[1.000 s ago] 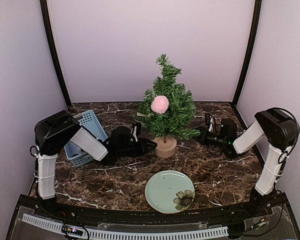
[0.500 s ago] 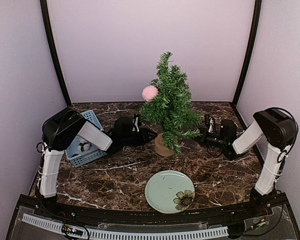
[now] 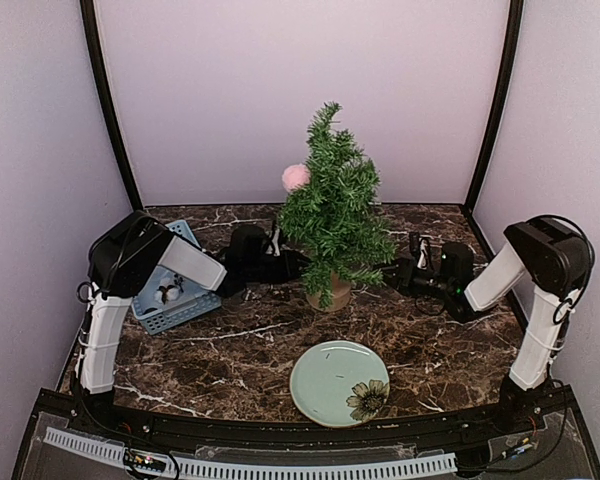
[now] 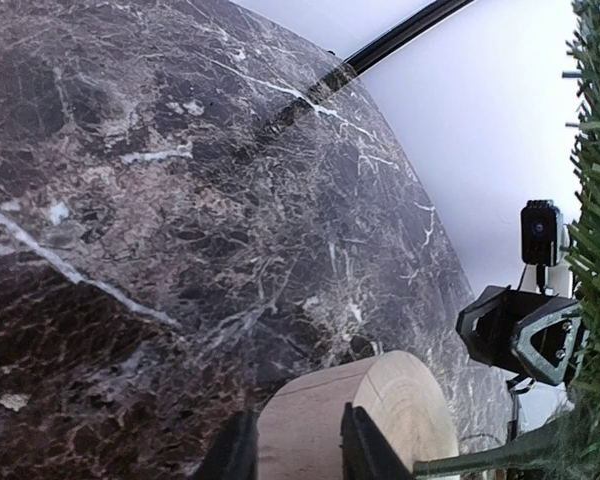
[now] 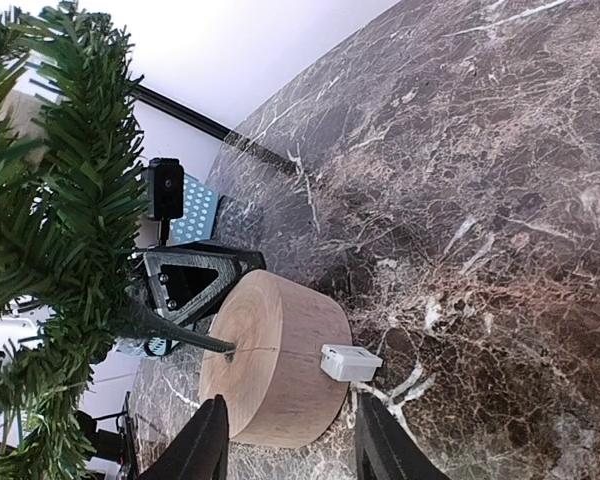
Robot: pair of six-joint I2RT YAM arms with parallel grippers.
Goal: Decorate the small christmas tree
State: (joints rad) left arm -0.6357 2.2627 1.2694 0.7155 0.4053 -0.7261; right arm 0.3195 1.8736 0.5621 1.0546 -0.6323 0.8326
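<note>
small christmas tree [image 3: 332,210]: stood mid-tabletop [image 3: 230,345], a pink pompom [image 3: 296,177] on an upper left branch. left claw [image 4: 296,452]: fingers part open, at the tree's light-wood stump [image 4: 380,410] from the left. right claw [image 5: 290,425]: fingers spread, facing the stump from the right, seemingly short of touching it. blue basket [image 3: 170,290]: far left. green plate [image 3: 340,383]: near the front edge.

From above, the small christmas tree [image 3: 332,210] hides most of its own wood stump [image 3: 342,293] under branches. Stuff inside the blue basket [image 3: 185,312] is too tiny to tell.
</note>
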